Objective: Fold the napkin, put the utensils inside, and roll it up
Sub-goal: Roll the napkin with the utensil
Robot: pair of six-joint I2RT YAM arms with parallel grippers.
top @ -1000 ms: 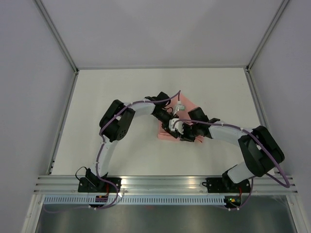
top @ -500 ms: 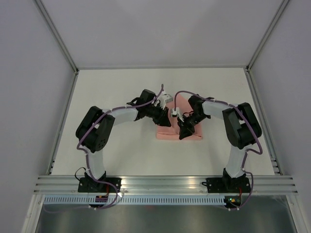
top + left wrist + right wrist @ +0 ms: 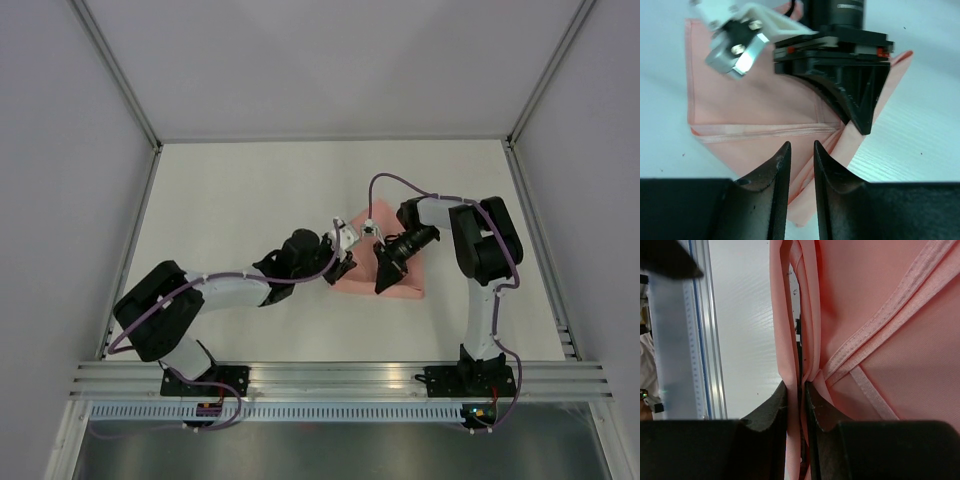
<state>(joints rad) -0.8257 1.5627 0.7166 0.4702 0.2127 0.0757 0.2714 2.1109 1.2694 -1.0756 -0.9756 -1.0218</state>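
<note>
Pictured: one salmon-pink napkin [image 3: 405, 288], one white table [image 3: 230, 190], two arms (left arm [image 3: 230, 288], right arm [image 3: 478, 240]), two grippers (left gripper [image 3: 801, 146], right gripper [image 3: 795, 385]).

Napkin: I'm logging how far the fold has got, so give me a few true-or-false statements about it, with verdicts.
1. The napkin lies spread out in one layer. False: it is folded, with layers overlapping.
2. The right gripper pinches a fold of the napkin. True.
3. The left gripper hangs far from the napkin. False: its fingertips are over the napkin's edge.
4. The two grippers face each other across the napkin. True.
</note>
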